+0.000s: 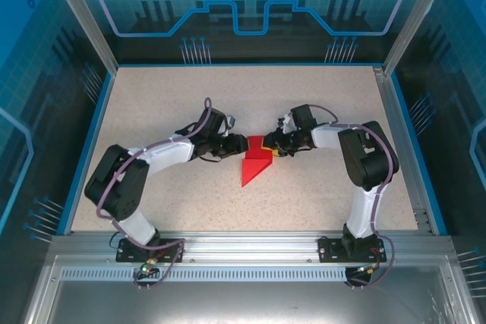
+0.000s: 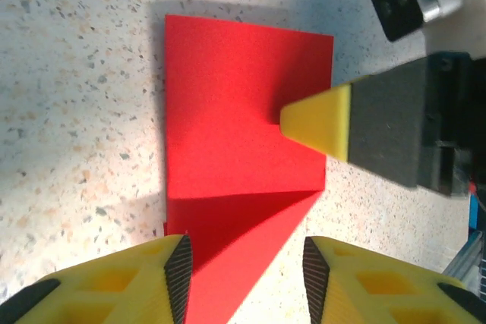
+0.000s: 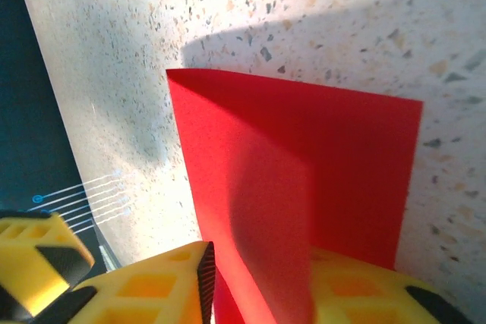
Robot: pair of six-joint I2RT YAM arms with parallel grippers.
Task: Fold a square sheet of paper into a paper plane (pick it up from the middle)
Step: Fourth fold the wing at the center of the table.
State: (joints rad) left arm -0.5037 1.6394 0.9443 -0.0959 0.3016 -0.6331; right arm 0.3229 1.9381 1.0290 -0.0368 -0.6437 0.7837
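1. Nearest the arms: the pointed tip of the red paper (image 1: 244,181), flat on the speckled table (image 1: 175,210), aimed near and a bit left.
2. Just past the tip: a slanted fold with a second layer on top. Sits in the middle of the table, between both arms.
3. Looks thin, very light and floppy. Probably bends with a tiny push and crumples or tears with a hard one. Should keep a crease once pressed flat.
4. Likely slides easily on the smooth table. Best pinned down on one side while folding the other side.
5. On the left, a little farther: left gripper (image 2: 247,267), fingers apart, one on each side of the pointed part, not squeezing it.
6. On the right, at the far square end: right gripper (image 1: 275,148), with one yellow fingertip (image 2: 315,123) touching the right edge of the paper. Seen from its own wrist, red paper stands up between its fingers. Cannot tell if squeezing or just sitting around it.
7. Best place to hold: a loose edge of the top layer, pinched softly. Too hard a pinch may leave a wrong crease.
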